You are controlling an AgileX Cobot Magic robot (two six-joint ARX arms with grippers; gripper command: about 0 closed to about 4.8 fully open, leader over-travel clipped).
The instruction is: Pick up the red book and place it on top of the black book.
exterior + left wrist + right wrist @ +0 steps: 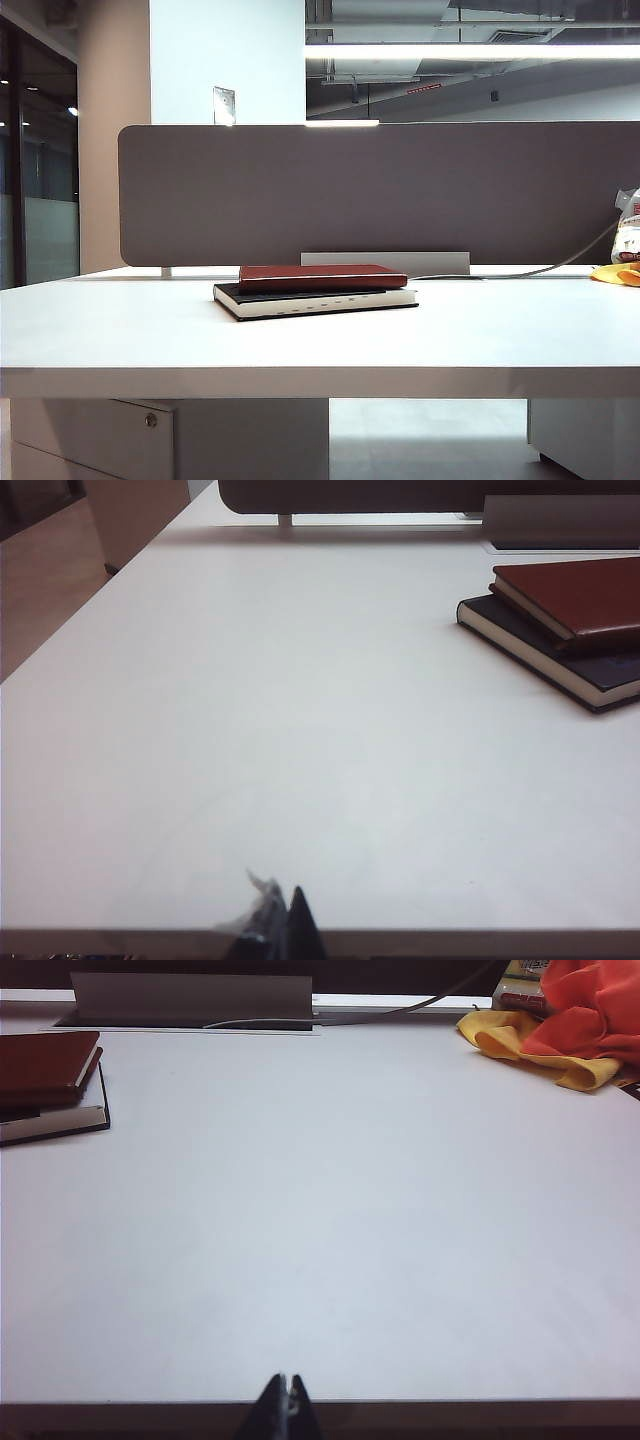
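Though well apart, cloths (560, 1030) beside books (315, 288).

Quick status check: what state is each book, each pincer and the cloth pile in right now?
red book: closed, flat on the black book.
black book: closed, flat on the table, underneath.
left pincer: shut, empty, at the near table edge.
right pincer: shut, empty, at the near table edge.
cloths: crumpled, far right.

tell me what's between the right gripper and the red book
Nothing: in the right wrist view only bare white table lies between the shut right gripper and the red book.
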